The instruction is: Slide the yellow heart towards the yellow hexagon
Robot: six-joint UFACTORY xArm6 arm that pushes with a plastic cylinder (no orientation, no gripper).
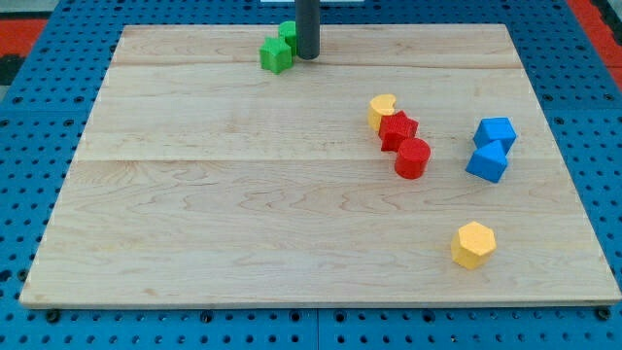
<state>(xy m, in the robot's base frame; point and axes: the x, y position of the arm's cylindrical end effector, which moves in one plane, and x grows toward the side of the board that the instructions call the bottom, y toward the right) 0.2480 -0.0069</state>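
Observation:
The yellow heart [381,110] lies right of centre, touching a red star-shaped block [397,129] just below and to its right. The yellow hexagon [473,244] sits near the view's bottom right, well apart from the heart. My tip [307,55] is at the view's top, centre, far to the upper left of the heart. It stands right beside two green blocks [277,54], [289,32].
A red cylinder-like block [412,158] lies just below the red star. Two blue blocks [496,131], [487,160] sit together at the right. The wooden board [194,224] lies on a blue perforated surface.

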